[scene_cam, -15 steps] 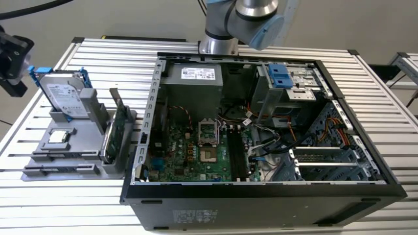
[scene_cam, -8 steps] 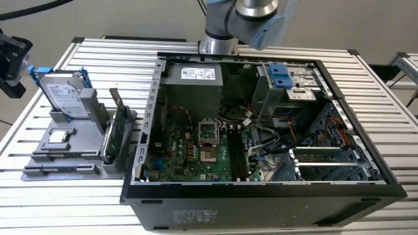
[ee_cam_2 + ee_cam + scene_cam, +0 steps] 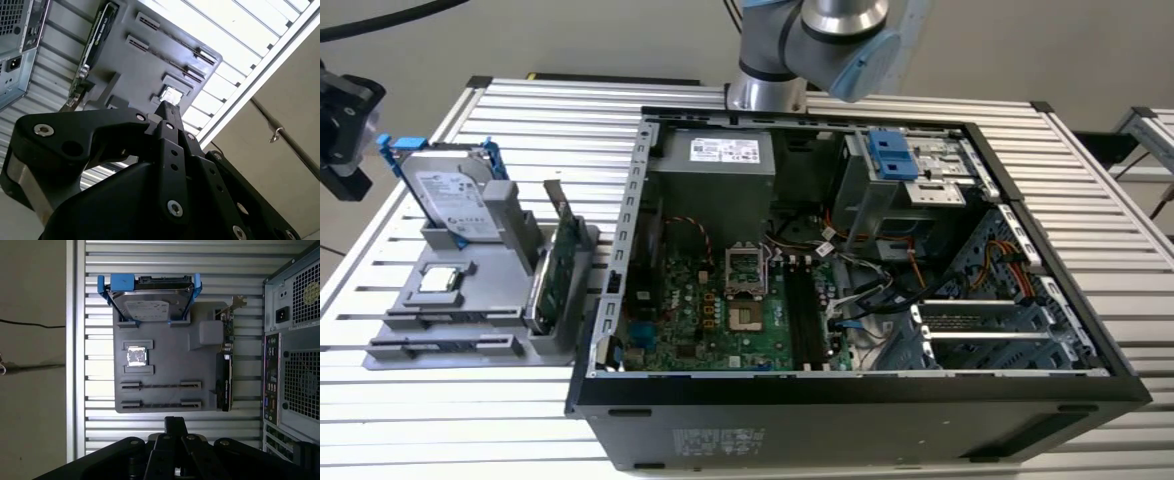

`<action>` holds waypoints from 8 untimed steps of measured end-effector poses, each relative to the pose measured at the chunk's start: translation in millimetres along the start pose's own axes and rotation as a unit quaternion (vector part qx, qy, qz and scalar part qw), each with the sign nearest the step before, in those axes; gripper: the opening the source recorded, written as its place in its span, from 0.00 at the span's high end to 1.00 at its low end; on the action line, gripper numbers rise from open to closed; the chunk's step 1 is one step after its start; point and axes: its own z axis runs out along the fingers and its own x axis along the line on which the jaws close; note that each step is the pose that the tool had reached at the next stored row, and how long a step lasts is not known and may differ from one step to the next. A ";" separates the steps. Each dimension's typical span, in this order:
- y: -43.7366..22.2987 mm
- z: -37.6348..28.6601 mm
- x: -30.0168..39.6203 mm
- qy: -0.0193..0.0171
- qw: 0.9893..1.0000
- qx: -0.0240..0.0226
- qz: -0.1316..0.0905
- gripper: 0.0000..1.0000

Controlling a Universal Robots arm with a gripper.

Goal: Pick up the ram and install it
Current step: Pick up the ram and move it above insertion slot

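Since both tray (image 3: 165,350) slots still hold a thin stick, no ram seems seated on the motherboard, mid-frame in the exterior view. Gripper (image 3: 175,421) is above the tray, fingers together, empty. Install doesn't look done.

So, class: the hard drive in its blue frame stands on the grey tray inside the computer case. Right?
No. The hard drive in its blue frame stands on the grey tray beside the computer case, outside it, as the exterior view shows.
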 end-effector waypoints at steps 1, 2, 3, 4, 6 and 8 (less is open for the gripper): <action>0.0 0.0 0.0 0.000 1.000 0.000 0.000 1.00; 0.0 0.0 0.0 0.000 1.000 0.000 0.000 1.00; 0.0 0.0 0.0 0.000 1.000 0.000 0.000 1.00; 0.0 0.0 0.0 0.000 1.000 0.000 0.000 1.00; 0.0 0.0 0.0 0.000 1.000 0.000 0.000 1.00; 0.0 0.0 0.0 0.000 1.000 0.000 0.000 1.00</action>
